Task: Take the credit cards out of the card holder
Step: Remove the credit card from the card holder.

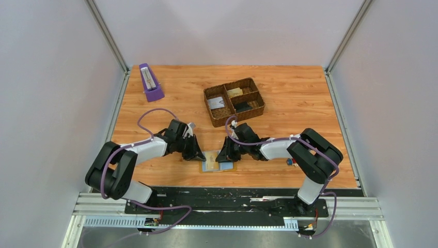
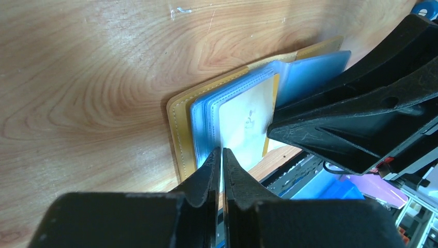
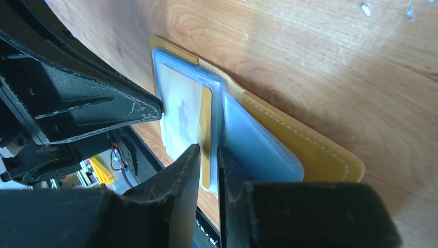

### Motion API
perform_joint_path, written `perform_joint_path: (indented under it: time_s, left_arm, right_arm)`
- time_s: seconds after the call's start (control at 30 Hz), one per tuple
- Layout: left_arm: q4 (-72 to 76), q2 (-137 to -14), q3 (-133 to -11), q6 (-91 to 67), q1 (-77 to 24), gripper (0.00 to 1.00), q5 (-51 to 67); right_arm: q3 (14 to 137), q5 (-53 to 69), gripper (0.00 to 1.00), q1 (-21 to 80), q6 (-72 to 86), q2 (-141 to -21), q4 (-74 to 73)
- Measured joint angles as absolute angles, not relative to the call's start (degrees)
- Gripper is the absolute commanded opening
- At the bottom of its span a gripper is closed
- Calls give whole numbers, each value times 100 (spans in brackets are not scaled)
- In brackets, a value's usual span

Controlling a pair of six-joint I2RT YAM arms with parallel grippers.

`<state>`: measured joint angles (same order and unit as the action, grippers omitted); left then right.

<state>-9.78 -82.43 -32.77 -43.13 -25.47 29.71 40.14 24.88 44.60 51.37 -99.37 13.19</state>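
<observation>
The card holder (image 1: 218, 165) lies open near the table's front edge, mustard-yellow outside (image 2: 181, 129) with light blue pockets (image 2: 204, 119). A white card (image 2: 243, 121) sits in the top pocket, and it also shows in the right wrist view (image 3: 178, 113). My left gripper (image 1: 201, 156) is at the holder's left side, its jaws (image 2: 221, 153) pinched on the white card's edge. My right gripper (image 1: 223, 156) is at the middle, its jaws (image 3: 209, 150) nearly shut on the edge of a clear pocket leaf (image 3: 216, 103) with a yellow strip behind it. Another blue pocket (image 3: 258, 144) lies to the right.
A brown woven compartment tray (image 1: 217, 118) stands behind, holding several cards. A purple wedge-shaped object (image 1: 150, 82) stands at the back left. A small blue and red item (image 1: 290, 161) lies by the right arm. The black base rail (image 1: 227, 199) runs just in front of the holder.
</observation>
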Motion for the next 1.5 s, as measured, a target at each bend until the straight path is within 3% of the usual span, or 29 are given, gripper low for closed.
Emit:
perform_joint_path:
  time_s: [0.27,0.43,1.5]
  left_arm:
    - [-718,-8390,-3251,-4316,-2547,11,3039]
    - [-685,-8412,-3242,-4316,-2543,11,3059]
    - [-729,-8755,-3413,-4250,-2578,14,3135]
  right_arm:
    - [4014,2519,19,4458,5159,-9959,1347]
    - [3968,2589,0,4431,5201,-10005,1457]
    - [3369,3223,0,3911,5186,-9649,2115]
